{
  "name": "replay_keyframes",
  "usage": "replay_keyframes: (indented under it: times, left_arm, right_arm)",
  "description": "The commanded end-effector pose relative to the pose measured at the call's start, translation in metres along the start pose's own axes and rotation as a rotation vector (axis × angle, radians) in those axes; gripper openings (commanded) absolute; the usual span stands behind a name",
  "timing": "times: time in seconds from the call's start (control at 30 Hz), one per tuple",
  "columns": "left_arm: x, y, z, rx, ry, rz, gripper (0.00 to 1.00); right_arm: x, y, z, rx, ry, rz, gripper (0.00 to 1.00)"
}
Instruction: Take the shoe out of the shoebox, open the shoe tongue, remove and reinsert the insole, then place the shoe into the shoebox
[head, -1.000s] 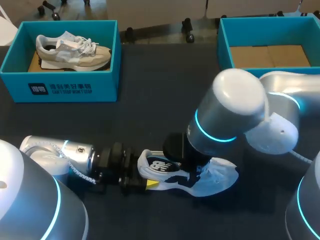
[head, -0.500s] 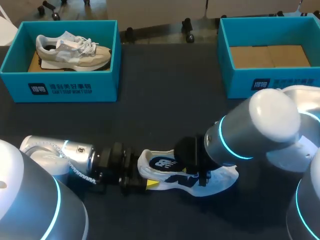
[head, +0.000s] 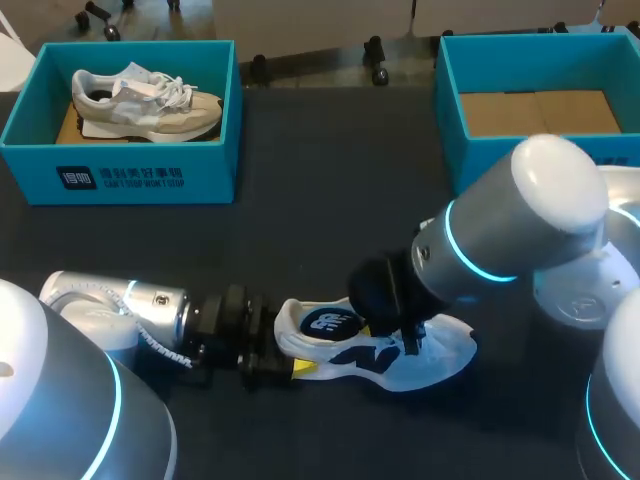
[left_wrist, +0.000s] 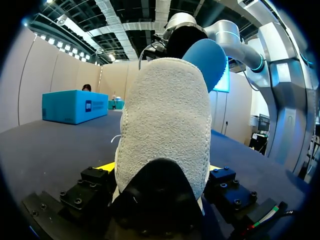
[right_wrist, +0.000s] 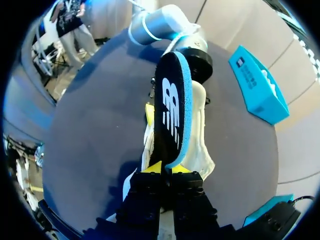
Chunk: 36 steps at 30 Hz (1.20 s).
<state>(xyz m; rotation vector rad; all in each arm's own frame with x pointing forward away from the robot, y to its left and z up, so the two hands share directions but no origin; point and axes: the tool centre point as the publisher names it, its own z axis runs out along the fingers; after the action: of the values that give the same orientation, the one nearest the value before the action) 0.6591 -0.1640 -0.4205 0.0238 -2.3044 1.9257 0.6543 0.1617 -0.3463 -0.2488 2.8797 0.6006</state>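
The white shoe (head: 440, 352) lay on the dark table (head: 300, 240) at the lower middle of the frame, outside the shoeboxes. The left gripper (head: 290, 348) was clamped on its heel from both sides. The right gripper (right_wrist: 166, 169) pinched one end of the blue-edged insole (right_wrist: 172, 100), raised over the shoe's opening. The insole was judged light, thin and flexible, so hold it near an end. The heel looked firm enough to grip. The upper would probably yield.
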Motion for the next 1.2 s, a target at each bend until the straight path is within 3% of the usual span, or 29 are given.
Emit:
replay_keyframes:
  times: [0.03, 0.2, 0.27, 0.4, 1.03, 1.2]
  left_arm:
    - [-0.001, 0.002, 0.001, -0.001, -0.001, -0.001, 0.00]
    - [-0.001, 0.002, 0.001, -0.001, -0.001, -0.001, 0.00]
    - [-0.001, 0.002, 0.001, -0.001, -0.001, -0.001, 0.00]
    - [-0.001, 0.002, 0.001, -0.001, -0.001, -0.001, 0.00]
    - [-0.001, 0.002, 0.001, -0.001, -0.001, -0.001, 0.00]
    - [-0.001, 0.002, 0.001, -0.001, -0.001, -0.001, 0.00]
  right_arm:
    - [-0.009, 0.007, 0.008, 0.002, 0.078, -0.020, 0.00]
    - [-0.009, 0.011, 0.009, 0.010, 0.100, -0.038, 0.00]
    - [-0.008, 0.013, 0.008, 0.012, 0.105, -0.042, 0.20]
    - [-0.007, 0.015, 0.003, 0.022, 0.105, -0.050, 0.36]
    - [-0.015, 0.010, -0.029, 0.066, 0.122, -0.026, 0.44]
    - [-0.022, 0.009, -0.034, 0.052, 0.133, -0.029, 0.42]
